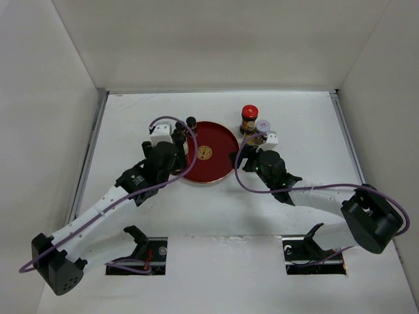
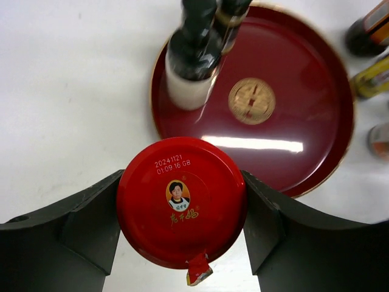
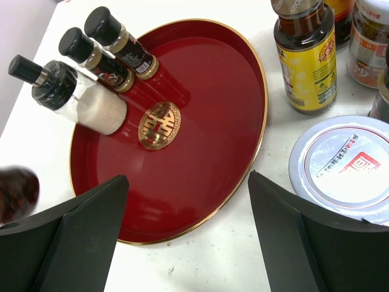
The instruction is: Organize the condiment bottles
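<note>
My left gripper [image 2: 182, 207] is shut on a red-lidded jar [image 2: 181, 201], both fingers pressed against the lid, just off the near rim of the round red tray [image 2: 304, 109]. A salt shaker [image 3: 73, 94] and two dark black-capped bottles [image 3: 121, 42] stand in the tray's far left part. My right gripper [image 3: 188, 207] hangs open and empty over the tray's right rim [image 3: 261, 121]. Beside it stand a silver-lidded jar [image 3: 343, 167] and a yellow-labelled bottle [image 3: 307, 61]. A second red-lidded jar [image 1: 249, 118] stands behind the right gripper [image 1: 252, 145].
White walls close in the table on the left, back and right. The bottles to the right of the tray [image 1: 208, 152] are tightly clustered, next to the right arm's wrist. Purple cables loop over both arms.
</note>
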### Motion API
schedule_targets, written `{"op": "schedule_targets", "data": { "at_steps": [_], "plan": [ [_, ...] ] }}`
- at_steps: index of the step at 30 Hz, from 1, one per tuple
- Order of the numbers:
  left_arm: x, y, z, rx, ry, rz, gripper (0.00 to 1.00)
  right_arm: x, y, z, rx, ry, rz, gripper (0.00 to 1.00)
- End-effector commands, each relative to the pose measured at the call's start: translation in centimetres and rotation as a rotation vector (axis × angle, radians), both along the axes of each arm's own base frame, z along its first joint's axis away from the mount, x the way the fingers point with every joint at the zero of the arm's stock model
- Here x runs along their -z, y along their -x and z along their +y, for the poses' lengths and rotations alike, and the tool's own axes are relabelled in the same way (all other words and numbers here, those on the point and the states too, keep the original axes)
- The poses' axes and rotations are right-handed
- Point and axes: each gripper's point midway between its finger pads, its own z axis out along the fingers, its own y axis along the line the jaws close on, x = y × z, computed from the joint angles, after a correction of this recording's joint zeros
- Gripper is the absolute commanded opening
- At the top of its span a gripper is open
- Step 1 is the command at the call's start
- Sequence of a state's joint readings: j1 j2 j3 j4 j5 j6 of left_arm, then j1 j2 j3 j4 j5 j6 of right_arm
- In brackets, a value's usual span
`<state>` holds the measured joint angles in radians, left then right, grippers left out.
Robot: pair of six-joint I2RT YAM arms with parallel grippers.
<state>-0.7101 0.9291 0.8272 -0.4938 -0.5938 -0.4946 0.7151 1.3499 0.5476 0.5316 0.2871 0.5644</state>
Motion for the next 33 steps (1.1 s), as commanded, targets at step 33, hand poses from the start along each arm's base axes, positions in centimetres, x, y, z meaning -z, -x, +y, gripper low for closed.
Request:
{"op": "schedule_targets", "data": {
  "at_steps": [33],
  "plan": [
    [4.1,-9.0,-1.9,-0.017,0.045,-0.051,0.45,-3.1,-0.5,1.6,-0.036,-0.058,-0.074,0.88]
  ]
}}
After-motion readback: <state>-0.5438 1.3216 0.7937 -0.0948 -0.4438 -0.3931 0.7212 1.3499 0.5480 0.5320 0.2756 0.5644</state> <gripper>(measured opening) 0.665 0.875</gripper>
